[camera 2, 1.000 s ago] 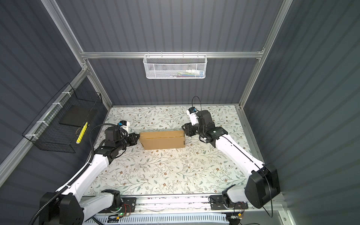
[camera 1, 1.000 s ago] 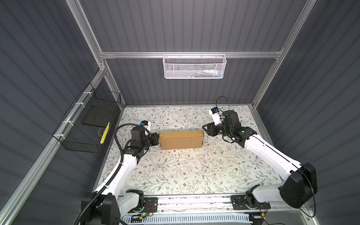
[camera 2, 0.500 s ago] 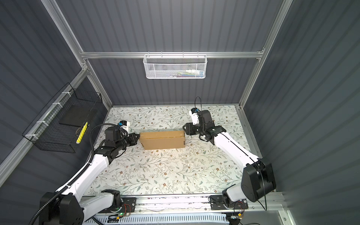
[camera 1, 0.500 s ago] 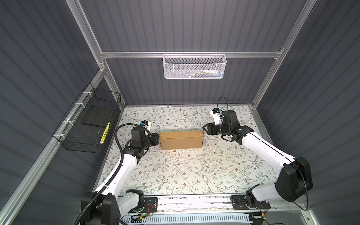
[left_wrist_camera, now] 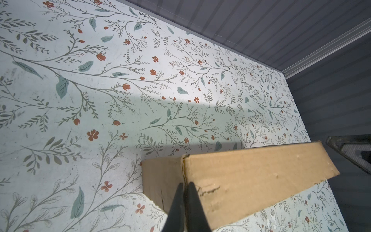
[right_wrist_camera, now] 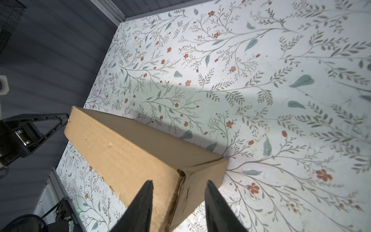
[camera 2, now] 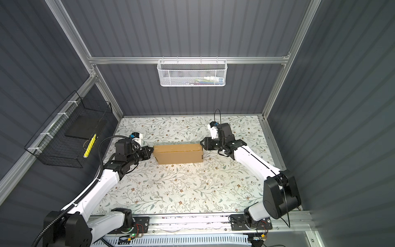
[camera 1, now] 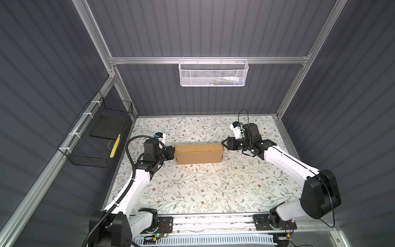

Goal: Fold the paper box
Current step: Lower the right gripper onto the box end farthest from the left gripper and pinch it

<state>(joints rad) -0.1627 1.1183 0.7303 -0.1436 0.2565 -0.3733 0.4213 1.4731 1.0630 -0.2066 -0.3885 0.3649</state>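
Note:
The paper box [camera 1: 198, 154] [camera 2: 178, 153] is a long brown cardboard block lying across the middle of the floral table, with its flaps closed. My left gripper [camera 1: 173, 150] [camera 2: 151, 150] is at the box's left end. In the left wrist view the left gripper [left_wrist_camera: 185, 183] is shut, tips touching the corner seam of the box [left_wrist_camera: 251, 176]. My right gripper [camera 1: 223, 142] [camera 2: 201, 142] is at the right end. In the right wrist view the right gripper [right_wrist_camera: 179, 181] is open, its two fingers on either side of the end corner of the box [right_wrist_camera: 130, 156], gripping nothing.
A black wire basket [camera 1: 96, 136] hangs on the left wall and holds a black slab [camera 1: 106, 128] and a yellow strip [camera 1: 114, 145]. A white mesh basket [camera 1: 213, 73] hangs on the back rail. Dark walls enclose the table [camera 1: 203, 188] on three sides.
The right gripper's jaws have narrowed, and the right arm has shifted a little at the box's right end. The left arm and the box have not moved.

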